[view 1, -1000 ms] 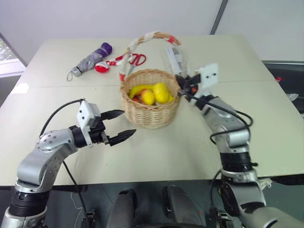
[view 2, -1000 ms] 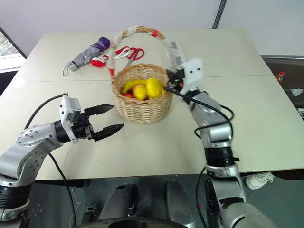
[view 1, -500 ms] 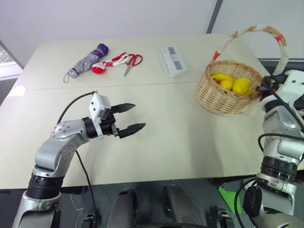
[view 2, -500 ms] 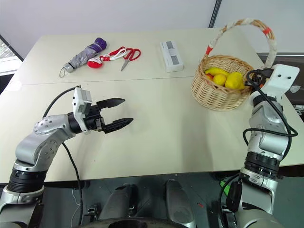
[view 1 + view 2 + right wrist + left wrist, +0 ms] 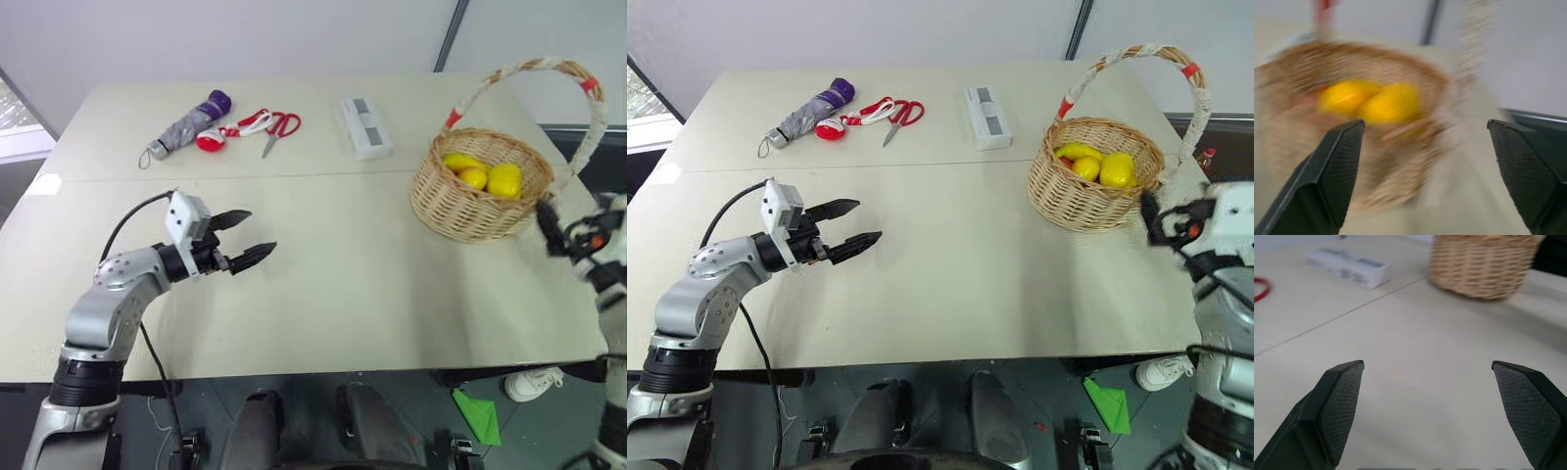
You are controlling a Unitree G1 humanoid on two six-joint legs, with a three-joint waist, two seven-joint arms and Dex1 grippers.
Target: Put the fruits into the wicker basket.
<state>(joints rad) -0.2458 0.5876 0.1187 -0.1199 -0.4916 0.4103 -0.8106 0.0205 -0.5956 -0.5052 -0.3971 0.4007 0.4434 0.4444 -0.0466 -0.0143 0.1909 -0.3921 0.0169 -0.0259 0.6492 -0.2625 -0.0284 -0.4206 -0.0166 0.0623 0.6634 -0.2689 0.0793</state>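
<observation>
The wicker basket stands upright at upper right, its handle arching across the frame. The left gripper and the right gripper are both spread wide and empty.

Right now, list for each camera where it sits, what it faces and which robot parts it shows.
Left and right eye views: on the head, looking down over the table; both arms show.
Left wrist view: along the open left gripper, facing the wicker basket.
Right wrist view: along the open right gripper, close to the basket's fruits.
All views share the basket.
</observation>
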